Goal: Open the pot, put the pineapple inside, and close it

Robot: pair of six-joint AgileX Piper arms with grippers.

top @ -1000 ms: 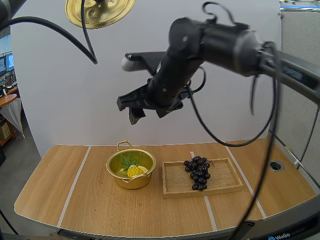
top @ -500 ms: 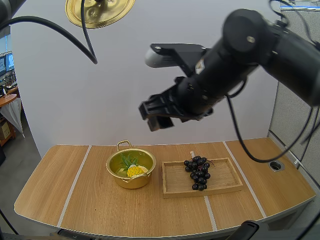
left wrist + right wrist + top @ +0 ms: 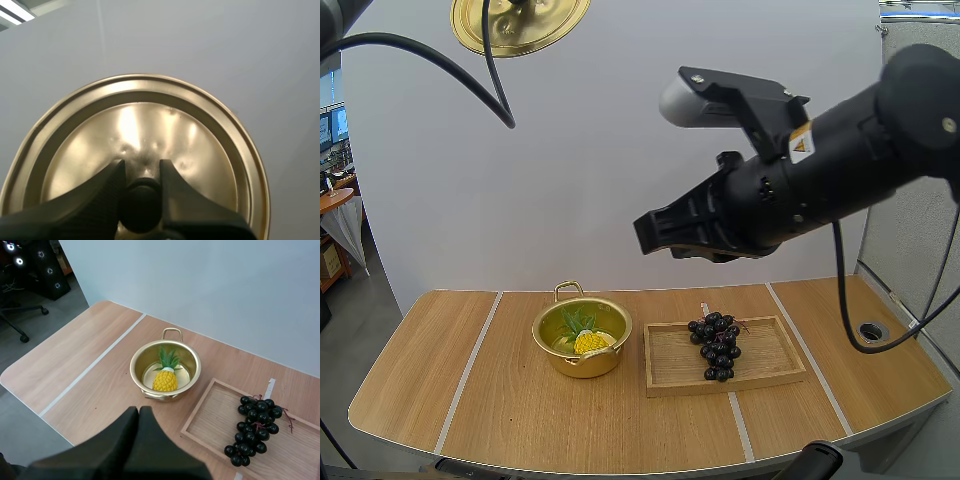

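Observation:
The gold pot [image 3: 545, 322] stands open on the table with the yellow pineapple [image 3: 588, 340] lying inside it. From my right wrist view the pineapple [image 3: 165, 379] sits in the middle of the pot [image 3: 137, 360], green leaves toward the far handle. My right gripper [image 3: 139, 411] hangs high above the table's near edge, shut on nothing, its fingers pressed together as one wedge. In the high view the right gripper [image 3: 658, 230] is well above and to the right of the pot. My left gripper [image 3: 142, 166] is shut on the black knob [image 3: 141, 210] of the gold lid [image 3: 145, 125], held high at the lid [image 3: 520, 22].
A wooden tray [image 3: 770, 366] lies right of the pot with a bunch of dark grapes [image 3: 716, 346] on it. In the right wrist view the grapes [image 3: 255, 430] rest on the tray [image 3: 210, 420]. Bare wood stretches left of the pot.
My right arm has swung to the right and away from over the pot, and its fingers have gone from open to shut. The lid and left gripper have stayed put.

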